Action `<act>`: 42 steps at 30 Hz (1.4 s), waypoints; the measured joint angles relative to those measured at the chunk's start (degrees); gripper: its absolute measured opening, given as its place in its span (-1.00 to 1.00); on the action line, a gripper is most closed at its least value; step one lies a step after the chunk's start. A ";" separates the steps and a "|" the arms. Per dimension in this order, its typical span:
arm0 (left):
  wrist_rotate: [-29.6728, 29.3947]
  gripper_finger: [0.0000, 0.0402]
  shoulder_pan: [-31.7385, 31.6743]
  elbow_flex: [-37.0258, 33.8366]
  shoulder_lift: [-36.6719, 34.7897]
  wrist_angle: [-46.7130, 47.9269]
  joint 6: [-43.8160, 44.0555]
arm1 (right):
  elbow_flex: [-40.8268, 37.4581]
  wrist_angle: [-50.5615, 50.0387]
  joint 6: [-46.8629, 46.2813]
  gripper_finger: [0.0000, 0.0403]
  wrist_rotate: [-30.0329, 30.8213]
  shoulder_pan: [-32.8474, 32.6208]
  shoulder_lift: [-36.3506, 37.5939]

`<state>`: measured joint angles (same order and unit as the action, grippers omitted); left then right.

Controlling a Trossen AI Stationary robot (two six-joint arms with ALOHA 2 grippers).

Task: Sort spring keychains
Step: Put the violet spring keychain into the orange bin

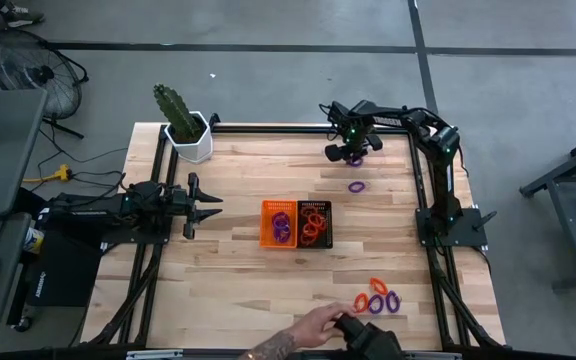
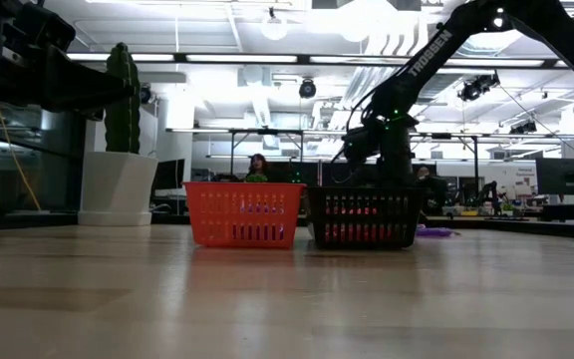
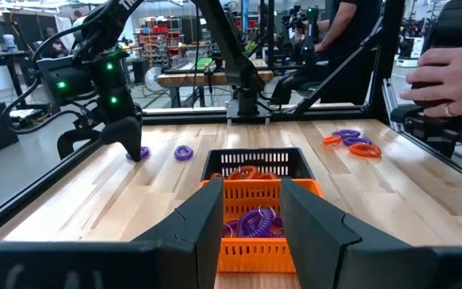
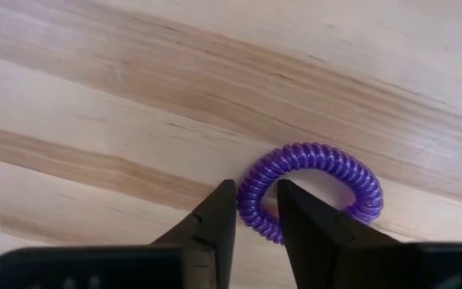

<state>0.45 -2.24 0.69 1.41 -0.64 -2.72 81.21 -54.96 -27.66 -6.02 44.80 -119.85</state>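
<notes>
Your right gripper (image 4: pixel 255 210) is at the bench's (image 1: pixel 228 270) far edge, fingers pinching a purple keychain (image 4: pixel 311 189) lying there. Left gripper (image 1: pixel 208 205) waits released beside the orange bin (image 1: pixel 278 223).

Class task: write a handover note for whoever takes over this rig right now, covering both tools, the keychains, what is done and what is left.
Right tool: at the far edge, fingers closing around a purple keychain on the table.
Left tool: waiting open, left of the bins.
Done: purple coils in the orange bin, orange coils in the black bin.
Left: a second purple keychain, plus the mixed cluster by a person's hand.
</notes>
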 joint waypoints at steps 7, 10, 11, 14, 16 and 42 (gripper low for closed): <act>0.01 -0.39 0.00 0.00 0.00 -0.02 0.00 | -0.02 0.20 1.27 -0.76 0.97 -1.17 -0.05; 0.00 -0.39 0.00 0.00 0.00 -0.02 0.00 | -0.02 0.32 2.49 -0.83 1.60 -1.76 0.37; 0.00 -0.39 0.00 0.00 -0.01 -0.01 0.02 | -0.05 0.40 2.62 -0.85 2.08 -2.01 0.68; 0.00 -0.39 0.00 0.00 -0.02 -0.01 0.01 | -0.28 0.28 2.67 -0.88 2.94 -2.72 1.87; 0.00 -0.39 0.00 0.00 -0.01 -0.02 0.01 | -0.44 -0.11 2.70 -0.89 2.68 -3.48 2.89; 0.02 -0.39 0.00 0.00 -0.02 -0.02 0.02 | -0.13 6.26 6.91 -0.86 5.64 -33.52 21.68</act>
<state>0.47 -2.24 0.69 1.39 -0.67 -2.70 81.08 -48.70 -20.75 -0.39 11.28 -98.17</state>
